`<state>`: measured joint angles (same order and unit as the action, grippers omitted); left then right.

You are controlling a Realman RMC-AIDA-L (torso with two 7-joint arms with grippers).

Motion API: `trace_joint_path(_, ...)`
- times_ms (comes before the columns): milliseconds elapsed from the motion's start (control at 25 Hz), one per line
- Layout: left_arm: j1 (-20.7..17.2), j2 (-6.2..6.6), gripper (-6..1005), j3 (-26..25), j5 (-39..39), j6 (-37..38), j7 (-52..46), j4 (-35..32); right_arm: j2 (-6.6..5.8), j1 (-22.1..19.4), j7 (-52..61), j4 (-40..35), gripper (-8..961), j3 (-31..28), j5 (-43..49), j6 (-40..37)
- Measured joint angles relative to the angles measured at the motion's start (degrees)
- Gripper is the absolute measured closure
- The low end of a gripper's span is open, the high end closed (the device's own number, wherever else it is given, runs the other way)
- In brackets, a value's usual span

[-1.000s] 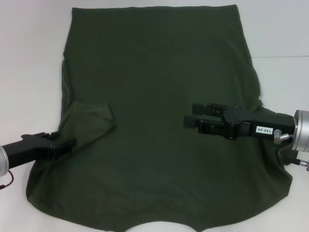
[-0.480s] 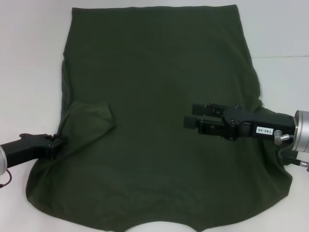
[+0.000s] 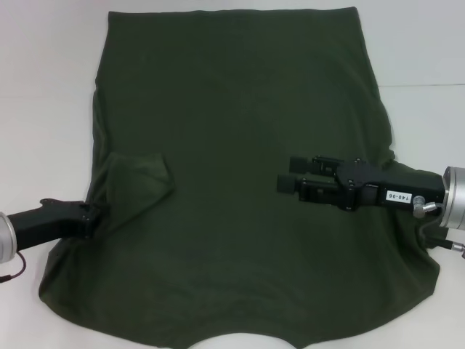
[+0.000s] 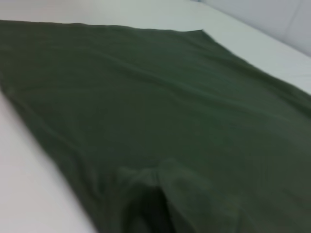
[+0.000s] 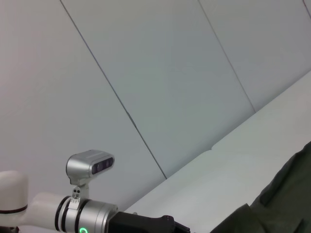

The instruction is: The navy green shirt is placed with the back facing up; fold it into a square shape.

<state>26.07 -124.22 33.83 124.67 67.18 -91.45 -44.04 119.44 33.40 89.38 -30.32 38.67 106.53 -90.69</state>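
Lying back-up across the white table (image 3: 43, 87), the navy green shirt (image 3: 240, 131) has one sleeve tucked in at eight o'clock, where the left gripper (image 3: 87, 217) meets the folded sleeve, grip impossible to tell. At three o'clock the right gripper (image 3: 285, 180) hovers, jaws widely parted, empty. Both wrist views show cloth and wall; next, I judge, comes folding the right sleeve inward.

A white label on the right gripper (image 3: 285, 180) reads "140-06" upside down.
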Motion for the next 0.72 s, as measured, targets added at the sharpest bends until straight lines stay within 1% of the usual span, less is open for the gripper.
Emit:
trace_joint_path(400,-0.21,0.1,993,-0.34,-0.04,7.0,-2.99,-3.07,0.09,-0.09,-0.05,0.02,186,0.0,-0.02,-0.01)
trace_joint_path(720,-0.14,0.01,988,0.49,-0.06,10.24,-4.17,-2.47,0.09,-0.09,-0.09,0.09,187,0.0,-0.01,0.05)
